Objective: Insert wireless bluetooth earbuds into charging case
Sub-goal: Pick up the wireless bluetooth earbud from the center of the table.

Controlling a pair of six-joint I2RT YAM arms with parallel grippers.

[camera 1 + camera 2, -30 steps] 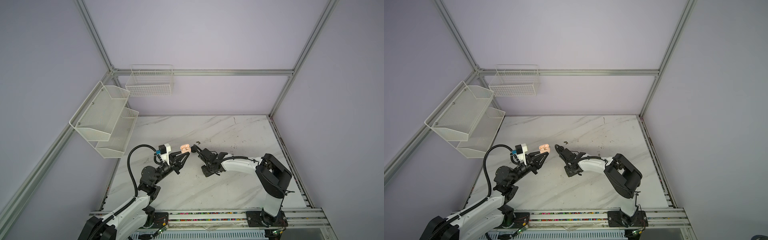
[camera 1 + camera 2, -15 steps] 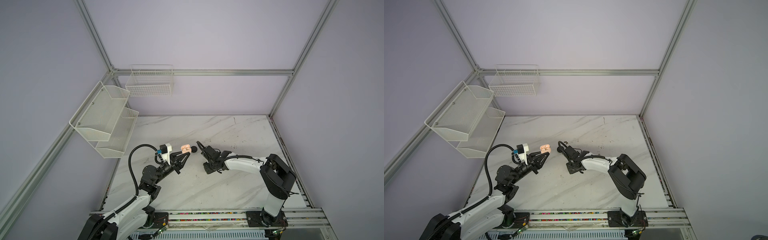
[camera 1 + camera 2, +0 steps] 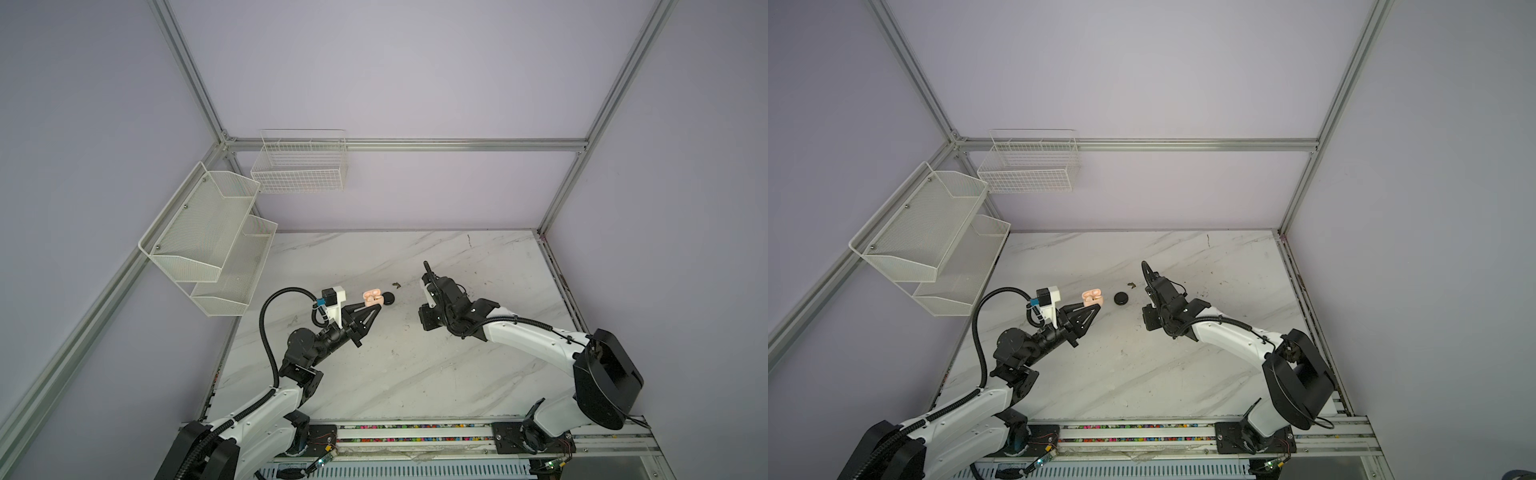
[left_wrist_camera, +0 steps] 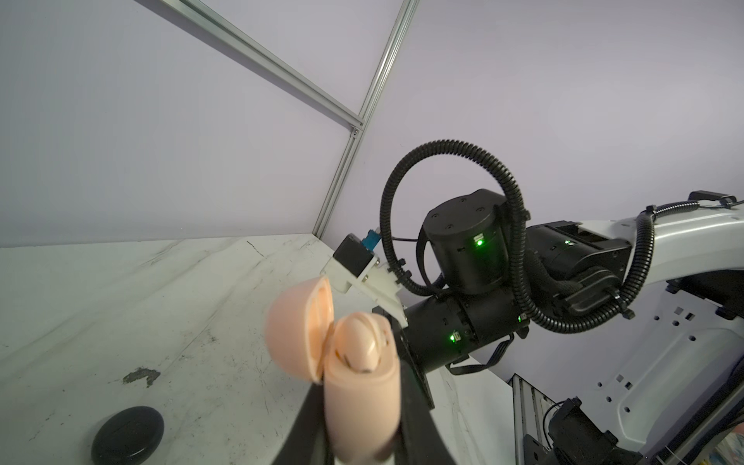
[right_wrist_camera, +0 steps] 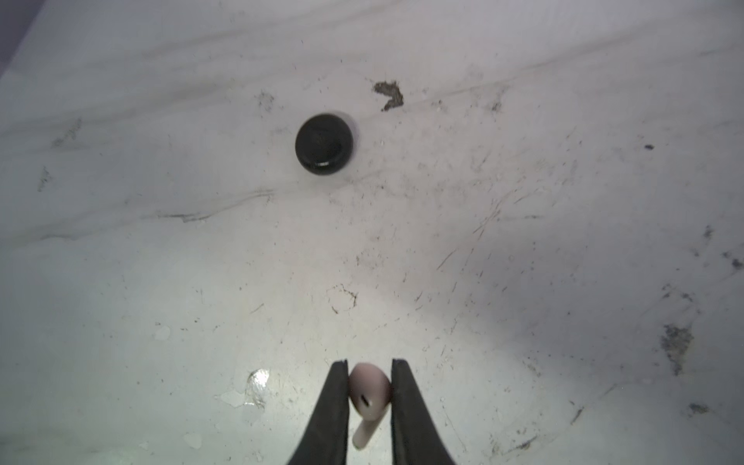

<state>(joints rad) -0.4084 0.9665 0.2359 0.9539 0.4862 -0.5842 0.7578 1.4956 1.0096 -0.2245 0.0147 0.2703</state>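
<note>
1. Scuffed white marble table (image 3: 415,374) sitting inside lilac walls with alu framing. Mesh shelf (image 3: 208,232) and wire basket (image 3: 299,166) hanging on the walls.
2. Showing: one pink case (image 4: 354,370), two pink buds, one black disc (image 5: 325,143), one dark scrap (image 5: 389,95).
3. Left gripper (image 3: 374,306) is reaching forward, clamping the case body. Lid is hanging open, one bud (image 4: 364,342) sitting inside.
4. Right gripper (image 5: 369,362) is hovering off the table, pinching the other bud (image 5: 368,392) by its head. Disc is lying ahead of its tips, between both grippers.

We see the charging case (image 4: 362,386) blurred and edge-cropped; the earbud (image 5: 368,388) is too small in both top views.
</note>
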